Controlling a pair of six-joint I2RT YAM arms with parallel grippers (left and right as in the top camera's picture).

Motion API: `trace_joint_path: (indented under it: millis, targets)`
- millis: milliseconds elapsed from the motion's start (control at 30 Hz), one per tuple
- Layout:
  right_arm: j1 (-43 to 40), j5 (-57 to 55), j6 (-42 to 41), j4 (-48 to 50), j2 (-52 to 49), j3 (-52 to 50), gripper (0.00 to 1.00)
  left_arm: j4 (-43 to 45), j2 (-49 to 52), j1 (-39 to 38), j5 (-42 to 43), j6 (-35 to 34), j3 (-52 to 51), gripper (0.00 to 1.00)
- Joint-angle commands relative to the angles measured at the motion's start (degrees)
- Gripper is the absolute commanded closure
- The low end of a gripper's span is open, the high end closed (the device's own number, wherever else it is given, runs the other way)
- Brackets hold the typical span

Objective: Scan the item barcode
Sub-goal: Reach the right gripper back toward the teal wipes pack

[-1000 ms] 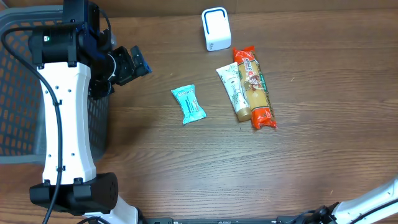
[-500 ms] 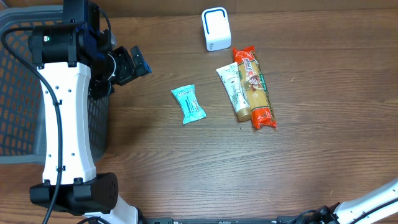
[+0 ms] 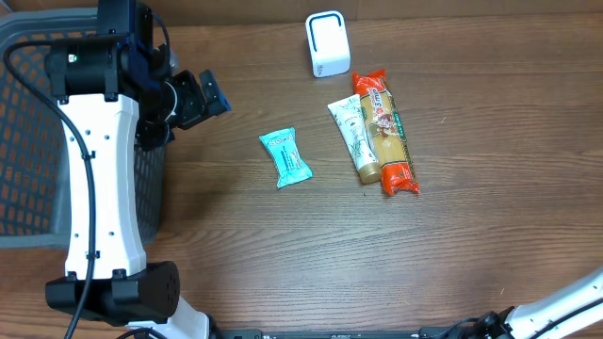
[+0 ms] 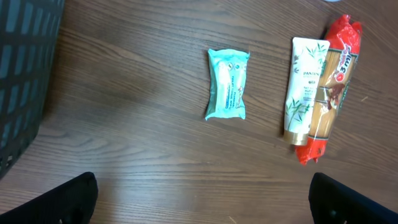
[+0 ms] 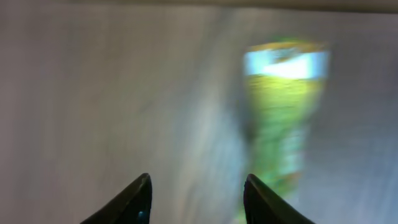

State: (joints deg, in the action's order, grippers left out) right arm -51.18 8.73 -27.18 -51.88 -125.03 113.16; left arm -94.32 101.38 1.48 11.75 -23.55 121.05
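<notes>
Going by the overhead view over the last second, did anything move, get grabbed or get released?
Nothing visibly changed. The left gripper hangs open in the same spot beside the basket, holding nothing. The teal packet, white tube, red snack pack and white scanner lie exactly where they were. The right gripper is outside the overhead view, so it cannot be compared.

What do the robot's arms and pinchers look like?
The left arm has chunky white shells joined by round black joints, with a black cable looping along it. The left gripper is black with blue bits. Only a white sliver of the right arm shows. The right gripper has dark, pointed fingers.
</notes>
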Motion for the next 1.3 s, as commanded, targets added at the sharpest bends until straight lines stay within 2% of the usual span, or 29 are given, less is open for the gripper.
trace_joint_path:
  millis: [0,67,167,200,267,300,367,500,600,700,767,933,1267]
  targets:
    - [4.2,15.8,2.2,1.2,8.4,4.0,0.5,0.1,-0.2,-0.3,-0.3,1.1,-0.2,0.0]
    - [7.1,20.6,3.1,2.3,10.8,4.1,0.5,0.1,-0.2,-0.3,-0.3,1.1,-0.2,0.0]
    - [12.8,27.4,9.2,2.5,12.7,4.1,0.45,0.1,-0.2,-0.3,-0.3,1.1,-0.2,0.0]
    - [16.7,29.6,13.1,0.9,12.9,4.1,0.34,0.1,-0.2,-0.3,-0.3,1.1,-0.2,0.0]
    - [21.6,29.7,17.6,-2.4,12.7,3.7,0.25,0.1,-0.2,-0.3,-0.3,1.1,-0.2,0.0]
    - [25.9,29.5,21.5,-5.7,12.7,2.8,0.16,0.1,-0.2,-0.3,-0.3,1.1,-0.2,0.0]
    - [31.4,27.8,24.3,-9.9,12.6,1.3,0.12,0.1,-0.2,-0.3,-0.3,1.1,-0.2,0.0]
    - [41.2,22.3,25.8,-13.2,11.6,-2.1,0.14,0.1,-0.2,-0.3,-0.3,1.1,-0.2,0.01]
    - [48.7,18.6,26.2,-13.2,10.5,-4.5,0.22,0.1,-0.2,-0.3,-0.3,1.1,-0.2,0.01]
    - [55.6,14.2,27.7,-13.2,9.5,-6.2,0.25,0.1,-0.2,-0.4,-0.3,1.1,-0.2,0.0]
    - [60.4,8.0,27.3,-13.2,8.7,-6.4,0.34,0.1,-0.2,-0.4,-0.3,1.1,-0.2,0.0]
    - [69.1,-5.3,23.5,-13.0,6.3,-6.4,0.34,0.1,-0.2,-0.4,-0.3,1.1,-0.2,0.0]
    - [77.6,-1.0,20.0,-9.8,4.2,-6.7,0.35,0.1,-0.2,-0.4,-0.3,1.1,-0.2,0.01]
